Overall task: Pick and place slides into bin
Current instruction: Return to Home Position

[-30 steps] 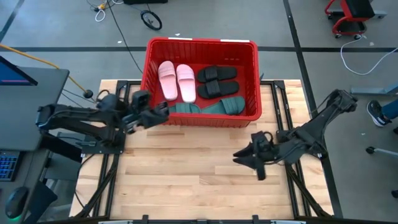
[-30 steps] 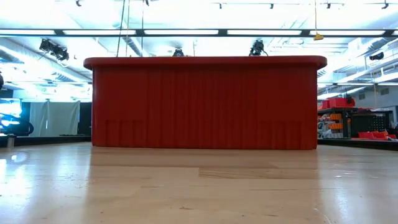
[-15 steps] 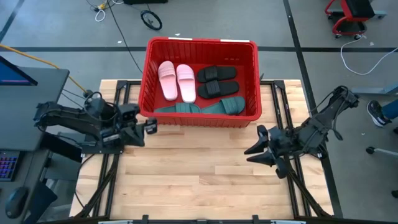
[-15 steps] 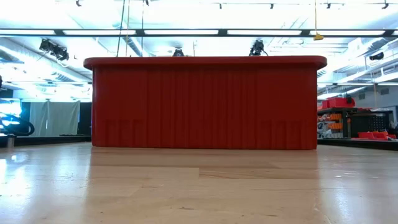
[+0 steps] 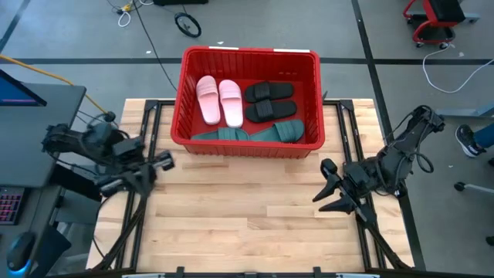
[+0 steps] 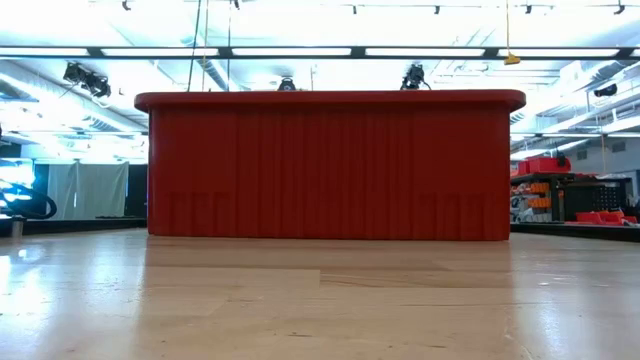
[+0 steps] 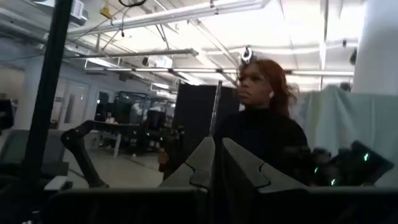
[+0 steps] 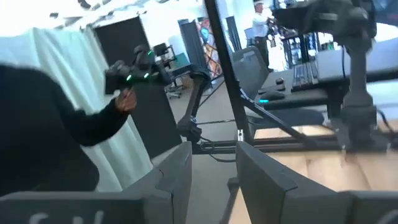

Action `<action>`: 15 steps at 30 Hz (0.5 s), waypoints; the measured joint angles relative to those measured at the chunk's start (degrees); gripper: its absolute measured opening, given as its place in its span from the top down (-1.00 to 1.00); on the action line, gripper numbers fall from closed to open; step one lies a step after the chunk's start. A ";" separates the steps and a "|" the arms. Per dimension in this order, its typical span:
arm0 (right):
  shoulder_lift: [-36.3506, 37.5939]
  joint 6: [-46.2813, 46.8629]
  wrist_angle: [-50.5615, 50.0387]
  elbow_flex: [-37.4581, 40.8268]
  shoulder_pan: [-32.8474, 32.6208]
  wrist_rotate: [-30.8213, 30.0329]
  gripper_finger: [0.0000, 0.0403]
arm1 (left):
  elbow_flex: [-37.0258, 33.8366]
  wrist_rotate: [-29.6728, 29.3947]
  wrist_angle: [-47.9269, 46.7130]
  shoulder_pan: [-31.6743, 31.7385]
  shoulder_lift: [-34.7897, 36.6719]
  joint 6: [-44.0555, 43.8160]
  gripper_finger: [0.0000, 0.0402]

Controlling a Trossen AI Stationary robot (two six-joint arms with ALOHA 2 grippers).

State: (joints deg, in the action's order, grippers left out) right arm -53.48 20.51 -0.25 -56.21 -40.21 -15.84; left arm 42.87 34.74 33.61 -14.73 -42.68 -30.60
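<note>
All six slides (image 5: 231,103) are seen lying inside the bin (image 5: 251,52), which is set at the middle of the tabletop's (image 5: 247,224) far edge. The left gripper (image 5: 163,161), apparently closed and empty, is held by the left edge, nearer the bin. The right gripper (image 5: 324,187), spread open and empty, is held toward the right edge.

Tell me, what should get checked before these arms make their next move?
1. The bin holds the pink pair, black pair and green pair: ok.
2. The left tool is shut and empty: ok.
3. The right tool is open and empty: ok.
4. Both tools are outside the bin: ok.
5. Nothing is left lying on the table: ok.
6. The person beyond the table is safely away: cannot tell.
</note>
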 joint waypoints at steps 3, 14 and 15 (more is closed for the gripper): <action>0.53 -4.20 0.07 0.00 -0.66 0.17 0.35 | 0.00 0.03 -8.83 -0.89 6.04 5.51 0.84; 8.28 -9.50 1.67 4.88 -0.05 2.78 0.35 | -0.07 -4.10 -32.99 -0.82 21.36 20.33 0.85; 9.22 -9.35 3.61 6.59 0.07 2.79 0.35 | -0.09 -4.12 -32.55 -0.82 21.93 20.70 0.84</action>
State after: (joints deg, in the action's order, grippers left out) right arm -44.26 11.16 3.36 -49.62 -40.13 -13.05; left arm 42.78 30.62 1.06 -15.55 -20.75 -9.90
